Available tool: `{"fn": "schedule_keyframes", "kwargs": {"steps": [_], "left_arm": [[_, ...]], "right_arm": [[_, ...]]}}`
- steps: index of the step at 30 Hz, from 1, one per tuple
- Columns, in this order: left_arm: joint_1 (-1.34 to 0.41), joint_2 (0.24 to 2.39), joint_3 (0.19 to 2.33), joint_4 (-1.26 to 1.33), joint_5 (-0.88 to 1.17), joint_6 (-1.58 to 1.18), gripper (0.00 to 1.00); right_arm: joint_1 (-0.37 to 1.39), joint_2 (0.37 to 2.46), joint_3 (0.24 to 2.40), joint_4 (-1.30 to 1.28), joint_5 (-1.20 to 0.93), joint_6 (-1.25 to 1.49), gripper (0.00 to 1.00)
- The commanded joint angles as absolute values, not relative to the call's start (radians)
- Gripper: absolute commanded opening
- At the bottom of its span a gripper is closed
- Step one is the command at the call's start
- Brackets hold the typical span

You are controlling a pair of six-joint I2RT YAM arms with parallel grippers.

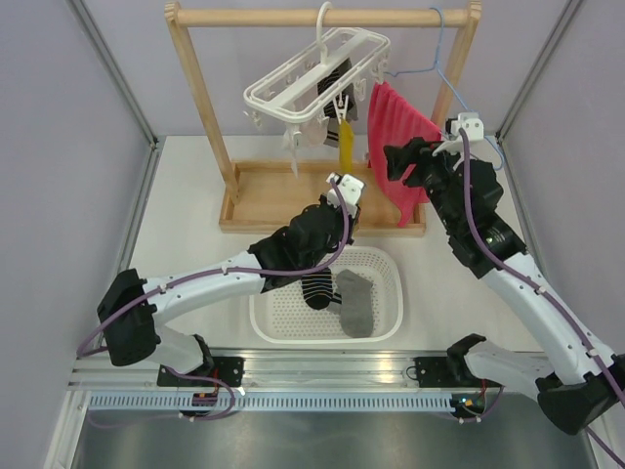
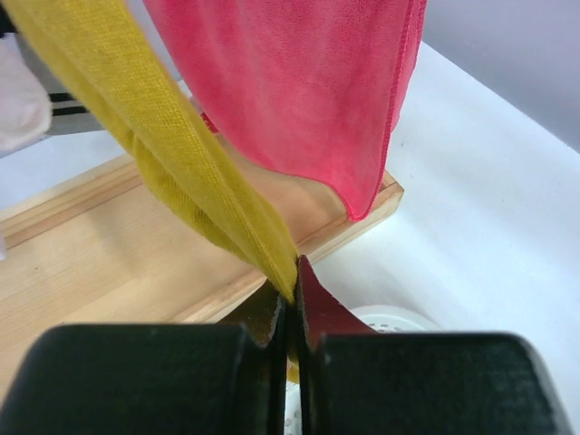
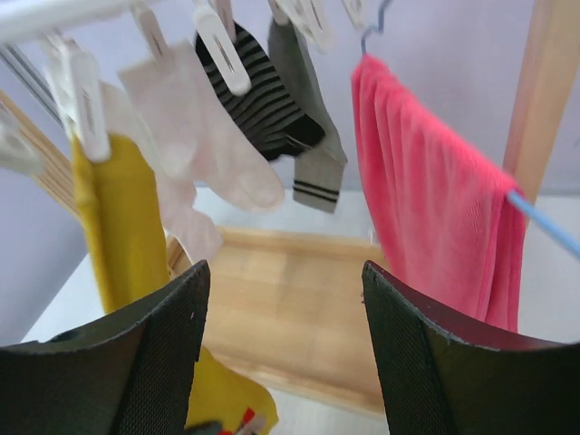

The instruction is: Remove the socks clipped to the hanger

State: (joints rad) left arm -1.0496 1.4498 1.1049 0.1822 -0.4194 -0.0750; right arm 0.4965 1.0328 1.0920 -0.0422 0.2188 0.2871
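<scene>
Pinching mustard sock (image 2: pixel 181 163) by its tip, left claw (image 2: pixel 292 285) sits near red towel (image 2: pixel 299 91).

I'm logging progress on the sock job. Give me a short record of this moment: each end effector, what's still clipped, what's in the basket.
left end effector: shut on the mustard yellow sock, which is stretched
right end effector: open, empty, facing the hanger
clipped to hanger: mustard yellow sock, cream sock, black-and-white striped sock, grey sock with striped cuff
in basket: dark striped sock, plain grey sock
</scene>
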Motion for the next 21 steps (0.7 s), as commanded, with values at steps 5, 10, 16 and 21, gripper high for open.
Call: {"fn": "schedule_keyframes", "kwargs": {"steps": [5, 10, 16, 21], "left_arm": [[-1.078, 1.411, 1.178, 0.098, -0.476, -0.002, 0.02], [-1.078, 1.405, 1.204, 0.048, -0.494, 0.035, 0.02], [-1.080, 1.408, 1.218, 0.006, -0.494, 0.064, 0.02], [-1.081, 1.416, 1.224, 0.006, -0.511, 0.098, 0.02]], "right_arm": [[0.575, 1.166, 1.365, -0.090, 0.291, 0.169, 0.73], [0.649, 1.270, 1.471, -0.112, 0.351, 0.106, 0.74], [0.718, 1.350, 1.572, -0.120, 0.442, 0.035, 0.74], [0.735, 1.431, 1.683, -0.158, 0.474, 0.008, 0.75]]}}
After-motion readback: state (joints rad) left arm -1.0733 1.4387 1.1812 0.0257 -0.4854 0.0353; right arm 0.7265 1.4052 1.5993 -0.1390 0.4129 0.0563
